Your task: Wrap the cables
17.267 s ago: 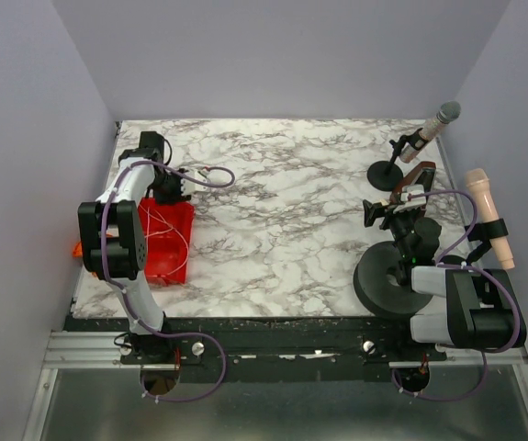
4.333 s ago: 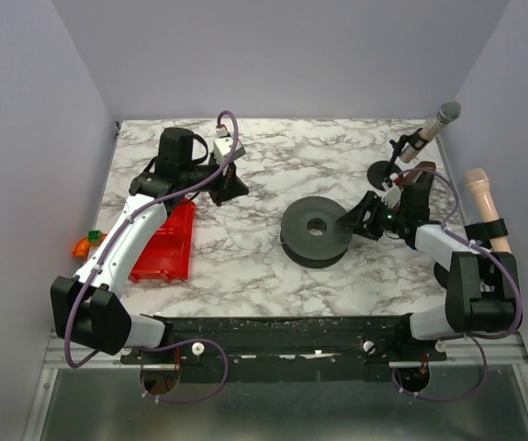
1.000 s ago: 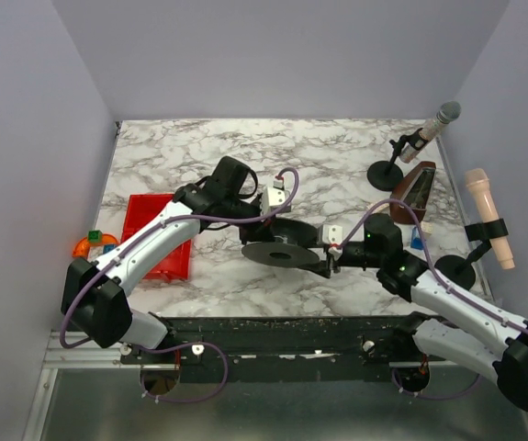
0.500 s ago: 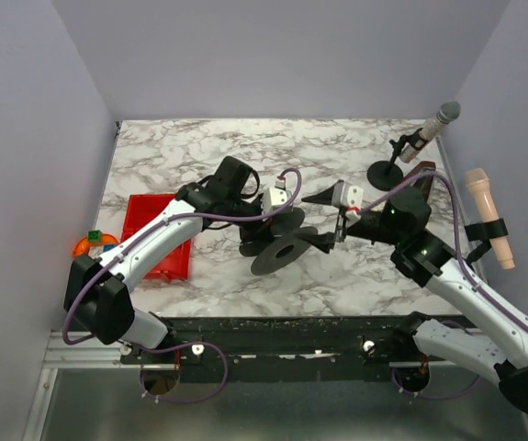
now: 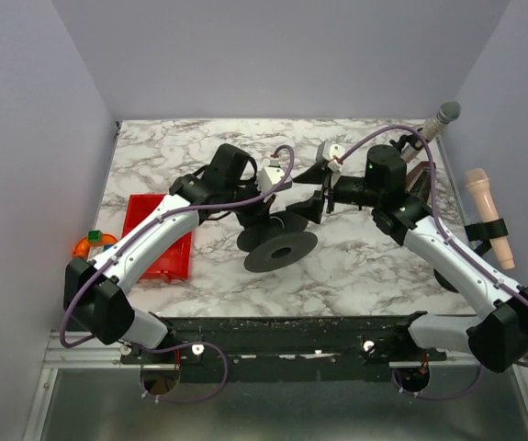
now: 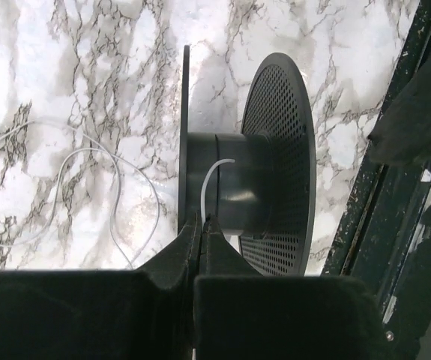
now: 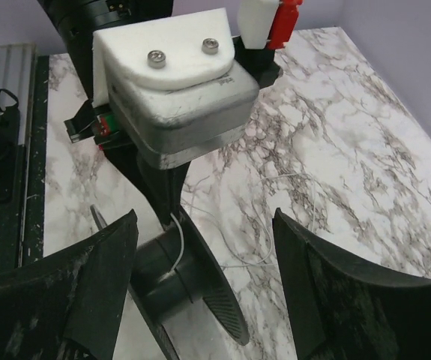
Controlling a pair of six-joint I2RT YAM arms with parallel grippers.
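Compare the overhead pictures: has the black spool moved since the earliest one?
Yes. The spool has gone left, away from the pink microphone on the right wall, to the middle of the table.

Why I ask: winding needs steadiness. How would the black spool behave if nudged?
Likely rolls or tips: the spool leans on its round rims. Probably light, given thin perforated flanges. The left claw's thin cable probably won't steady it.

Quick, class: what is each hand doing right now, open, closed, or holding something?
Left hand: closed, pinching the white cable at the spool.
Right hand: open, holding nothing.
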